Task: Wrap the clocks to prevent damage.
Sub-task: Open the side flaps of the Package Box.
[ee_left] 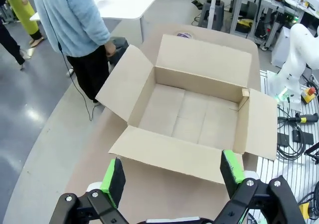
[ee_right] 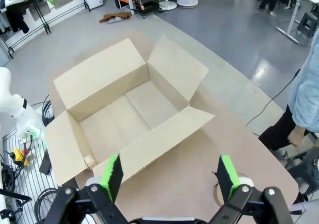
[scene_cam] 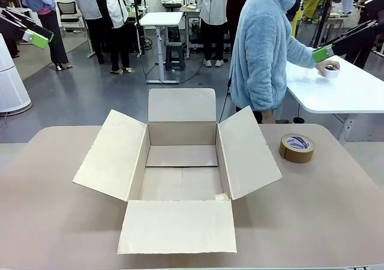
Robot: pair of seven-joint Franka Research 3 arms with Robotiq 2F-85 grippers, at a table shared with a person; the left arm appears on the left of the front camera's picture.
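Cardboard box (scene_cam: 180, 133): open, four flaps splayed, mid-counter (scene_cam: 336, 210). Tape roll (scene_cam: 296, 147): lying flat to the box's right (brown, apart from it). Left end effector (ee_left: 173, 171): raised off the box's left flap, fingers spread wide, holding nothing. Right end effector (ee_right: 169, 173): raised off the right flap, equally spread, holding nothing.
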